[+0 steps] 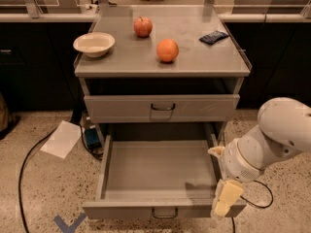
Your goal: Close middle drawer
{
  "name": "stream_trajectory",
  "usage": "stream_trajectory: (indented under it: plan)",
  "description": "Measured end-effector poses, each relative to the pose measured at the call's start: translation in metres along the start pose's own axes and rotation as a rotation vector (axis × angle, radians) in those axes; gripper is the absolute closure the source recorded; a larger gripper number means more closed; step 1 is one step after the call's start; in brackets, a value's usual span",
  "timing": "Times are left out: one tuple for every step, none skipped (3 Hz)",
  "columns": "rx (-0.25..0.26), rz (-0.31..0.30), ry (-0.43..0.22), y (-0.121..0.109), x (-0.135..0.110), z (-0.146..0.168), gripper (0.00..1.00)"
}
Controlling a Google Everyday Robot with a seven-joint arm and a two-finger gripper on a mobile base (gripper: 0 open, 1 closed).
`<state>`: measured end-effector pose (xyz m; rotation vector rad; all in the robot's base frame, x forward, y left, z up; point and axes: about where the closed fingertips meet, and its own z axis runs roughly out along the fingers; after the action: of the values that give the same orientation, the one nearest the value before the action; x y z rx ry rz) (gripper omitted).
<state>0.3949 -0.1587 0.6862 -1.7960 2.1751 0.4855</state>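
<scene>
The middle drawer (160,171) is pulled far out of the grey cabinet. Its plain grey tray is empty, and its low front panel (121,210) carries a small dark loop handle (164,212) at the centre. My gripper (226,199), cream-coloured at the end of the white arm (272,140), hangs at the drawer's front right corner, over the right end of the front panel. It is well to the right of the handle.
Above the open drawer is a shut drawer with a taller front (163,108). On the cabinet top (121,62) are a white bowl (94,44), an apple (143,26), an orange (167,50) and a dark packet (213,36). Paper (61,139) and cables (29,159) lie on the floor to the left.
</scene>
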Motion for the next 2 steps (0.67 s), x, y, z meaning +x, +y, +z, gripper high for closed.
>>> stream_trajectory:
  plan:
    - [-0.048, -0.002, -0.027, 0.016, 0.009, 0.041, 0.0]
    - [-0.117, -0.003, -0.049, 0.037, 0.02, 0.09, 0.0]
